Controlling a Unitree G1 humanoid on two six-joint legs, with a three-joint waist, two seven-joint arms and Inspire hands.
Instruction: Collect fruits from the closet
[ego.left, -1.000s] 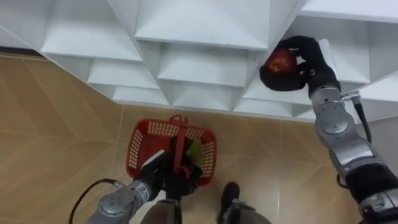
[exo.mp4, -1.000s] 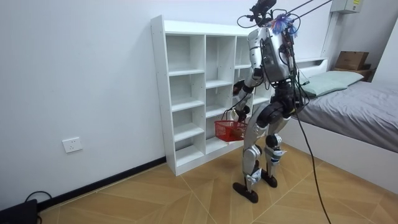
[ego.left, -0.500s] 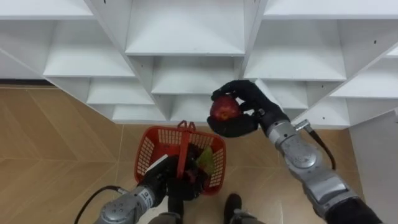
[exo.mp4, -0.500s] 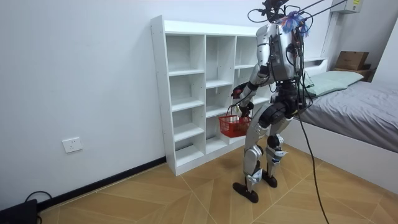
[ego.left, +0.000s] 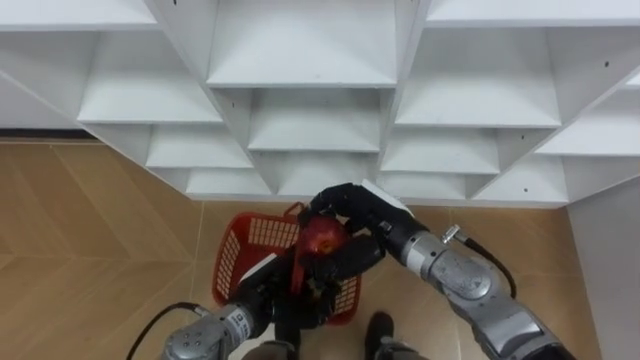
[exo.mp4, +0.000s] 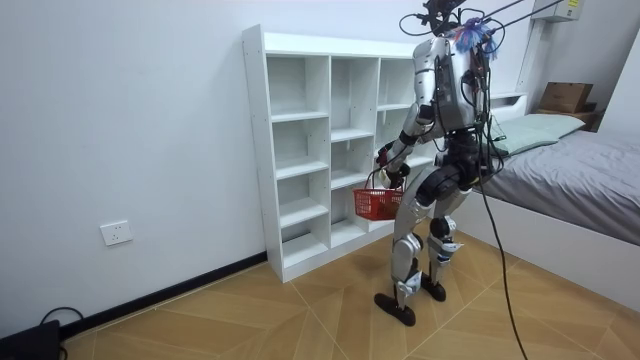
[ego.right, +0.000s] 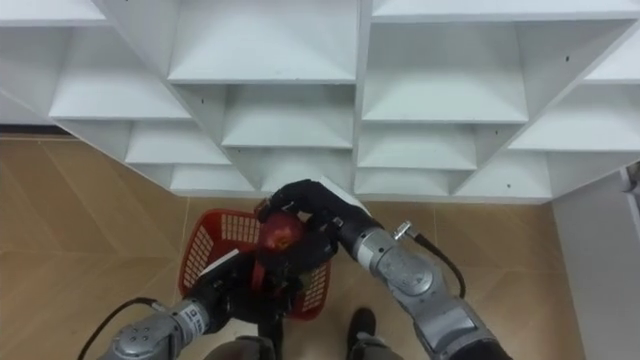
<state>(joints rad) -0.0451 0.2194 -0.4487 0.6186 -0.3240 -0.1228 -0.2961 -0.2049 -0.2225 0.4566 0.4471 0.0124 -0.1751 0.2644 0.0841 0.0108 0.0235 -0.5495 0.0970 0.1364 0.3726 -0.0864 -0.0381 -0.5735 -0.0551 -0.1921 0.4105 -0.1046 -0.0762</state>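
Now, standing upright close in front of the white open-fronted shelving unit, with a grey-covered bed behind it at the room view's right.

Right hand, black-gloved, is clenched round a round red apple. Fingers wrap over its top and far side and the thumb hooks beneath, so the fruit sits cupped and cannot roll free.

The apple is directly above the red plastic mesh basket, well above its rim and just beside the upright red handle. Whether it touches the handle, cannot tell.

Left hand is closed on that handle, at the near side. It holds the basket low in front of the legs, mouth up, so the other arm can reach in from the right.

Basket hangs above the tan wooden floor, between the robot and the lowest shelves. Its contents are mostly hidden under the right hand.

The compartments in view hold no fruit.

Judgement: the step in hand is the drop into the basket. The apple looks centred enough. The handle is the one obstacle, so the release should come on the right of it, low, to keep the fruit from bouncing out.
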